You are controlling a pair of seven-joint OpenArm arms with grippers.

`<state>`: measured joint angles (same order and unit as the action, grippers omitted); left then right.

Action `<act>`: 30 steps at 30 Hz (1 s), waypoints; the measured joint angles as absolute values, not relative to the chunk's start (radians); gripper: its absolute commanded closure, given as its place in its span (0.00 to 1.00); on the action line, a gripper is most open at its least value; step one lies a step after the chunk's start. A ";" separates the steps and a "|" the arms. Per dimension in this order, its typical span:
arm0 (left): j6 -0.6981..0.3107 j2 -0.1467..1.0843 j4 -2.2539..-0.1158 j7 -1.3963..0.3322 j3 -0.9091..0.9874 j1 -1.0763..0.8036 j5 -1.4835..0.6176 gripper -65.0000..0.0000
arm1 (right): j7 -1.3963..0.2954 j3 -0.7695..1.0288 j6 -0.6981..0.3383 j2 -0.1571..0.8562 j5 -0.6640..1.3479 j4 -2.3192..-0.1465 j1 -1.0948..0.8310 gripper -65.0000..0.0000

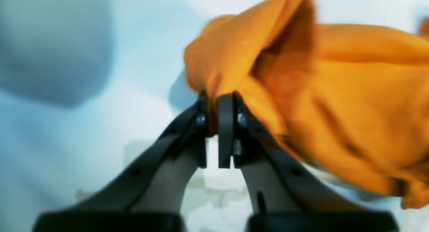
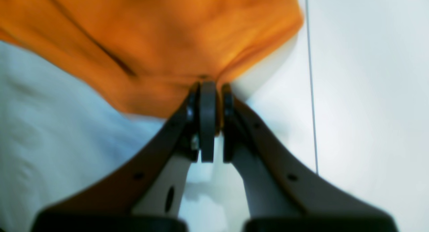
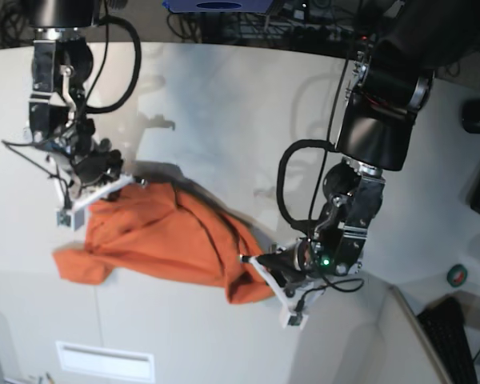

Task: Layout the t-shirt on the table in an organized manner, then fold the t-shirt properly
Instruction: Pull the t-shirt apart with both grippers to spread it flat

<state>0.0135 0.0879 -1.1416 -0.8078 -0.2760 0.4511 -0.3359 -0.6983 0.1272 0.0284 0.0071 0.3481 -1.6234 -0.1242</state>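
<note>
The orange t-shirt [image 3: 164,240] hangs stretched and rumpled between my two grippers, just above the white table [image 3: 224,112]. In the left wrist view my left gripper [image 1: 216,101] is shut on a bunched edge of the t-shirt [image 1: 335,91], which billows up and to the right. In the base view that left gripper [image 3: 252,260] pinches the cloth's right corner. My right gripper [image 2: 209,88] is shut on an edge of the t-shirt [image 2: 150,41] that spreads above it; in the base view the right gripper [image 3: 132,184] holds the upper left part. One loose corner droops at the lower left.
A thin seam line [image 2: 311,91] runs down the table to the right of my right gripper. The table's curved far edge [image 3: 248,46] borders dark equipment and cables. A keyboard [image 3: 452,340] and small objects lie off the table at the right.
</note>
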 measured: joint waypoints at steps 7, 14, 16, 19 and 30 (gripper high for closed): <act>0.015 0.025 -1.273 -0.944 -0.047 0.474 -0.323 1.00 | -0.813 0.132 0.033 0.072 0.339 -1.810 -0.098 1.00; 0.016 0.027 -1.274 -0.957 -0.031 0.536 -0.323 1.00 | -0.918 0.235 0.028 0.133 0.344 -1.858 0.072 1.00; 0.015 0.022 -1.272 -0.962 -0.035 0.555 -0.324 1.00 | -0.916 0.245 0.028 0.150 0.340 -1.858 0.124 1.00; 0.021 0.027 -1.266 -0.957 -0.055 0.598 -0.321 1.00 | -0.905 0.235 0.025 0.192 0.354 -1.856 0.182 1.00; 0.009 -0.031 -1.015 -0.804 -0.236 0.923 -0.338 1.00 | -0.796 0.233 0.021 0.406 0.352 -1.665 0.520 1.00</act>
<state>0.0086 -0.0307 -1.0145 -0.8036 -0.2359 0.9226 -0.3382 -0.7963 0.2329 0.0212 0.4065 0.3515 -1.6649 0.5198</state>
